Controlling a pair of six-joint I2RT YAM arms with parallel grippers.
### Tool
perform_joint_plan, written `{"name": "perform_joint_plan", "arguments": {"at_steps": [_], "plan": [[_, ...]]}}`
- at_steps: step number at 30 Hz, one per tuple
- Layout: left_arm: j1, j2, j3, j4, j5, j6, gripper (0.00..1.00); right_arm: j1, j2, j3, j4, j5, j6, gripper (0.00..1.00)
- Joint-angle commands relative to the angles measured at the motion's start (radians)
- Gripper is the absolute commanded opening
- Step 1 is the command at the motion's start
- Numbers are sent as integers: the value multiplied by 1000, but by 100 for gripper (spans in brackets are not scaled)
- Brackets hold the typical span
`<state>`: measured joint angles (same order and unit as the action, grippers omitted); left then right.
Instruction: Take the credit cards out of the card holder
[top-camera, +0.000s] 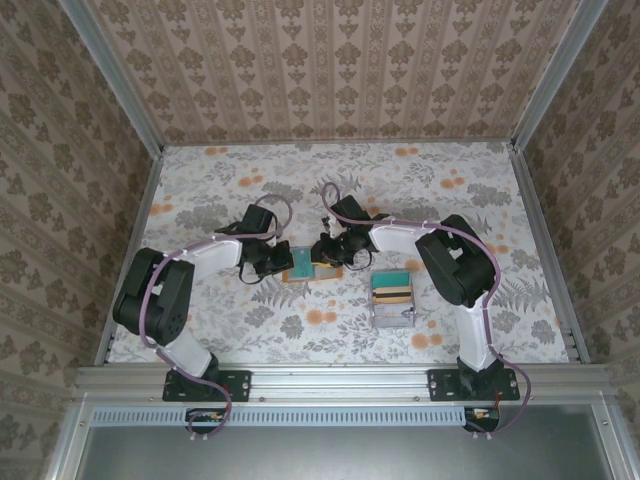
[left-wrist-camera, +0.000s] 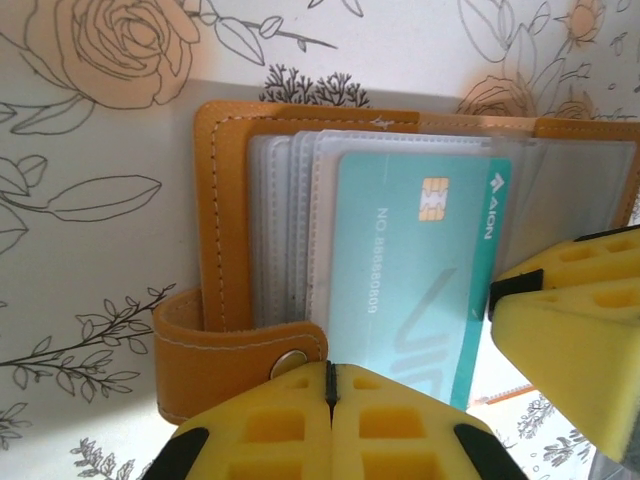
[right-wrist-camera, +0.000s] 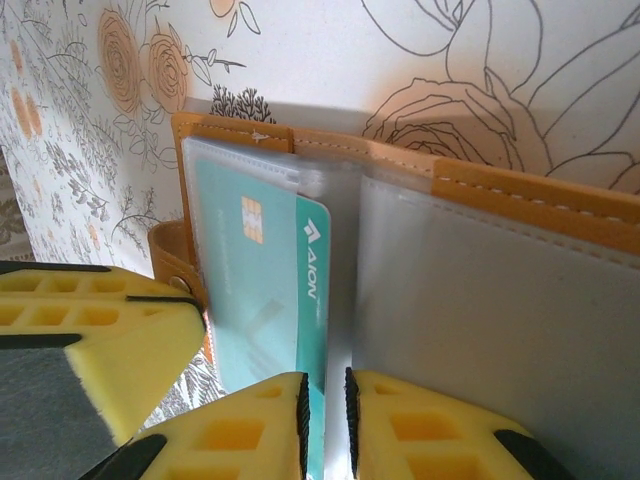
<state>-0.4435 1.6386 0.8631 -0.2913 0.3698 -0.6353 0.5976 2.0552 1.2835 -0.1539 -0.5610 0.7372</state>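
1. Near the middle of the floral tabletop (top-camera: 450, 210), between my two claws, the orange card holder (top-camera: 303, 266) (left-wrist-camera: 225, 200) (right-wrist-camera: 540, 195) lies open and flat, with its clear plastic sleeves facing up.
2. A teal credit card (left-wrist-camera: 410, 270) (right-wrist-camera: 260, 290) sits in the front sleeve, its chip, printed number and logo all plain to see.
3. My right claw (right-wrist-camera: 325, 420) (top-camera: 328, 252) is part open at the logo edge of that card, not pinching it. Some sleeve plastic seems to be between the fingers with it.
4. My left claw (left-wrist-camera: 328, 400) (top-camera: 272, 262) is pressed together, its yellow fingers meeting in a single line.
5. It sits at the holder's edge, just beside the orange strap (left-wrist-camera: 240, 350) and its metal snap (left-wrist-camera: 290, 362). I cannot tell whether anything thin is caught between the fingers.
6. To my right, a grey tray (top-camera: 393, 316) with teal and yellow cards rests near my right arm, apart from the holder.
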Motion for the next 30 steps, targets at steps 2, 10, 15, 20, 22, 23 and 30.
{"name": "perform_joint_plan", "arguments": {"at_steps": [2,10,15,20,22,23,30], "plan": [[-4,30,-26,-11,-6,2,0,5,25,32,-1,-27,4,21],[-7,35,-41,-5,-9,-6,0,13,43,48,-32,-7,1,22],[-6,35,-43,-9,-12,-6,0,14,31,39,-70,42,-11,26],[-7,36,-44,-8,-10,-5,0,17,49,35,-16,-16,16,22],[-6,36,-45,-8,-9,-6,0,20,51,40,-3,-26,18,19],[-7,36,-45,-7,-8,-6,0,21,54,43,-1,-28,19,19],[-6,40,-43,-4,-2,-6,0,23,56,48,33,-63,30,19]]}}
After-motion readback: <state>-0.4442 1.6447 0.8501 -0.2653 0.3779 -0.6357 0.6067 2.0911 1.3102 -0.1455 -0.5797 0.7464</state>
